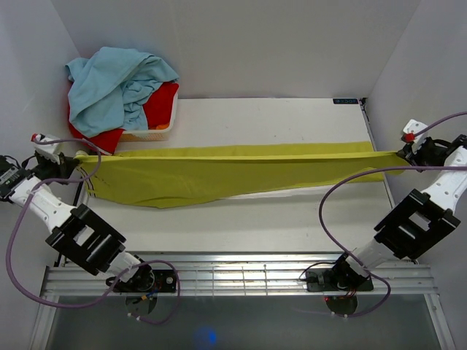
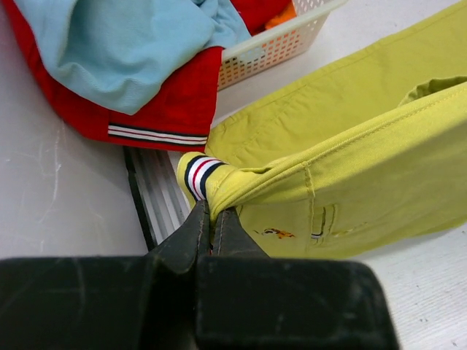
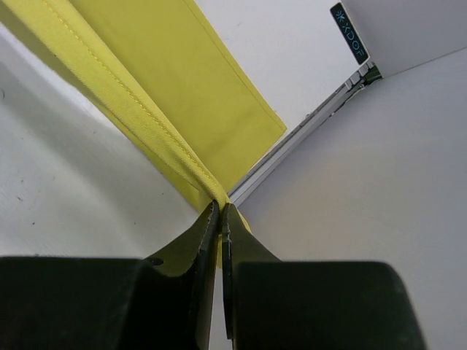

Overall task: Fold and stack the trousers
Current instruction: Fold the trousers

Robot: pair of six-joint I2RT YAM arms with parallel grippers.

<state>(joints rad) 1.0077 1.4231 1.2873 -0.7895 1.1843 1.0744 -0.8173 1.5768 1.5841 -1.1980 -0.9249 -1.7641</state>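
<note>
Chartreuse trousers stretched long and taut, striped label at waistband

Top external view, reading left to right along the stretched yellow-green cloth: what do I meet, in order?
left end effector, shut on one end → trousers, pulled out long between the two → right end effector, shut on the other end.

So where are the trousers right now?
In the top view the trousers stretch across the table, waistband pinched in the left hand, leg ends in the right hand, in front of the basket.
</note>
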